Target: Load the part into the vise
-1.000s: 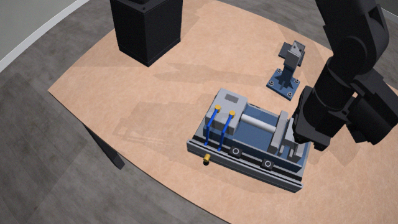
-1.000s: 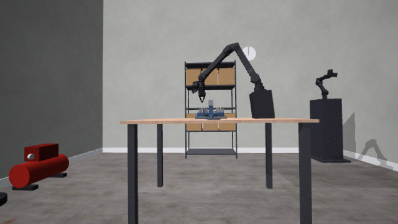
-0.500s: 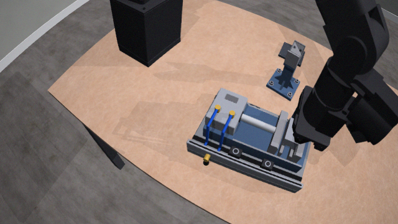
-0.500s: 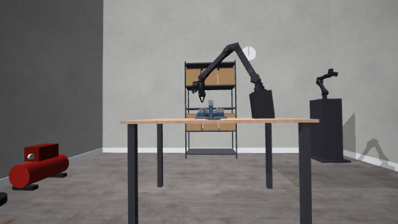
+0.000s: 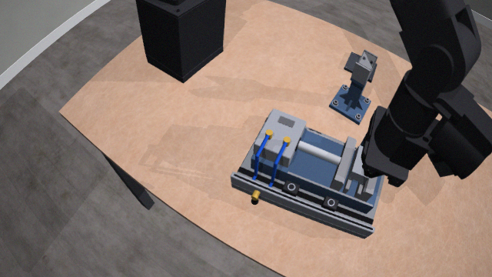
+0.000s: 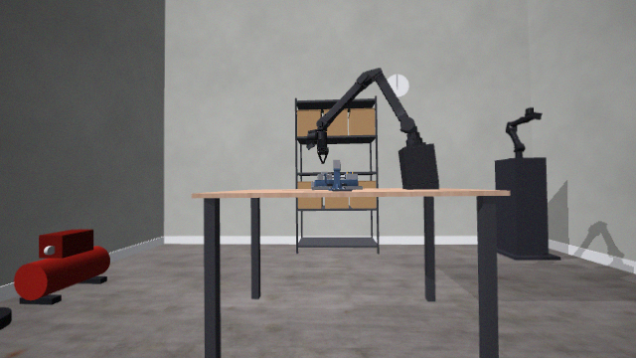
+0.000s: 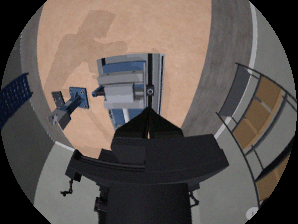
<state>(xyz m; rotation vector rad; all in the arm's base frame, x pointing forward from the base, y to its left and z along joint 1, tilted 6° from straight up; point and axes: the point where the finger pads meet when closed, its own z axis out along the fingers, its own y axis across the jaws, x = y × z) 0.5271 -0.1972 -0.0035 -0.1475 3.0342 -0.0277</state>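
one shut gripper (image 6: 323, 161) (image 7: 148, 110) hangs above the vise (image 5: 317, 163) (image 6: 325, 184) (image 7: 131, 67).

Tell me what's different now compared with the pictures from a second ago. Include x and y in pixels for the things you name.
Nothing has visibly changed. The arm (image 5: 413, 104) (image 6: 343, 99) holds its pose with the fingers (image 6: 323, 160) shut above the vise (image 5: 315, 173) (image 6: 325, 184) (image 7: 132, 64). Nothing was taken hold of or let go, and the vise and V-block stand (image 5: 355, 94) (image 6: 337, 175) (image 7: 77, 101) are where they were.
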